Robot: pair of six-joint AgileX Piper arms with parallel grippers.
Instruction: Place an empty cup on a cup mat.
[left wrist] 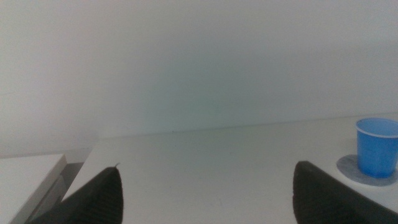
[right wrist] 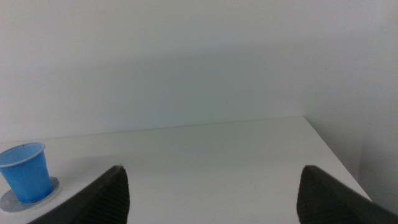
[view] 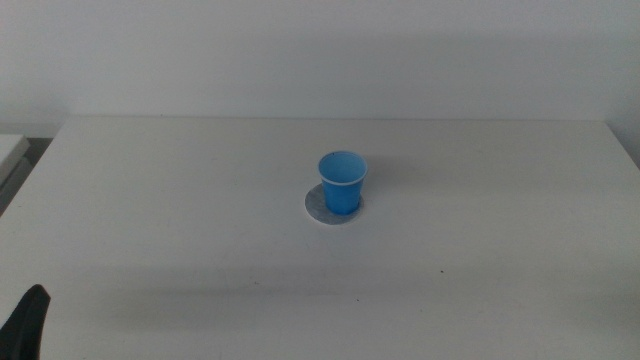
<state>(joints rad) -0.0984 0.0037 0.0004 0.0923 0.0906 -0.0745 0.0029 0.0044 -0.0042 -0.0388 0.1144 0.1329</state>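
Note:
The blue cup (view: pixel 342 181) stands upright on the round grey cup mat (view: pixel 318 207) near the middle of the table. It is empty inside. Both also show in the left wrist view, the cup (left wrist: pixel 377 147) on the mat (left wrist: pixel 348 167), and in the right wrist view, the cup (right wrist: pixel 26 172) on the mat (right wrist: pixel 9 200). My left gripper (left wrist: pixel 208 196) is open and empty, far from the cup, with only a dark tip (view: pixel 27 322) at the middle view's bottom left corner. My right gripper (right wrist: pixel 211 196) is open and empty, out of the middle view.
The white table (view: pixel 480 260) runs back to a pale wall. A lower white surface (view: pixel 10 150) lies beyond the table's left edge. The table's right edge (right wrist: pixel 333 149) shows in the right wrist view.

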